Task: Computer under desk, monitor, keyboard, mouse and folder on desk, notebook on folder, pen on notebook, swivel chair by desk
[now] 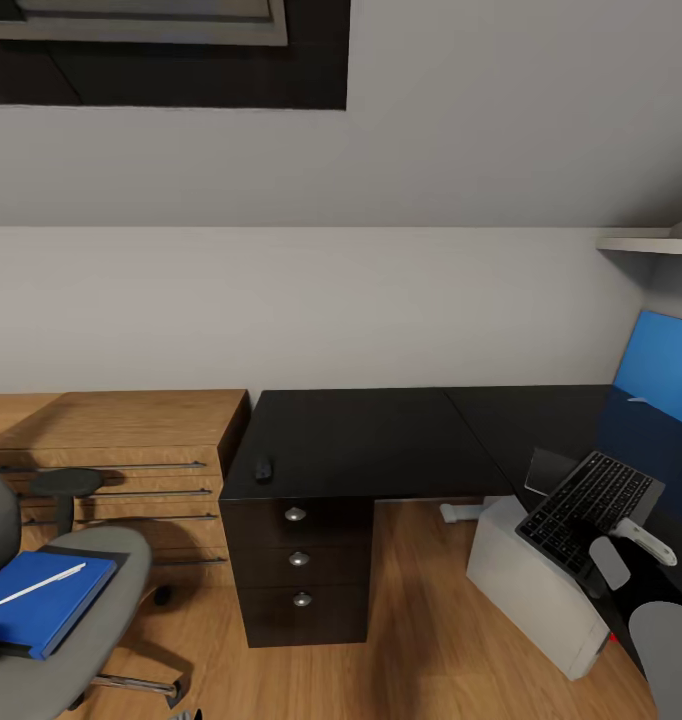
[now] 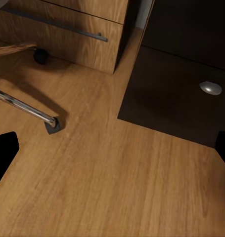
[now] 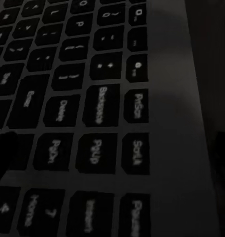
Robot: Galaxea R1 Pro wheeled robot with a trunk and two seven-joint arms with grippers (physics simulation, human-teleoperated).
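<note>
My right gripper (image 1: 609,556) is open over the dark keyboard (image 1: 589,505), which rests on the desk with a corner jutting past the edge above the light grey computer (image 1: 534,590) on the floor by the black desk (image 1: 381,440). The right wrist view shows the keys (image 3: 97,108) close up. The small black mouse (image 1: 264,468) lies near the desk's front left corner. At lower left, the grey swivel chair (image 1: 111,590) carries the blue folder (image 1: 41,605) with the white pen (image 1: 39,584) on it. The notebook and monitor are not made out. My left gripper (image 2: 112,153) is open above the floor.
A light wooden drawer cabinet (image 1: 121,450) stands left of the desk. The desk's three knobbed drawers (image 1: 299,558) face me. A blue wall panel (image 1: 666,365) and a white shelf (image 1: 646,243) are at right. The chair's chrome leg (image 2: 25,109) crosses the wooden floor (image 2: 102,187).
</note>
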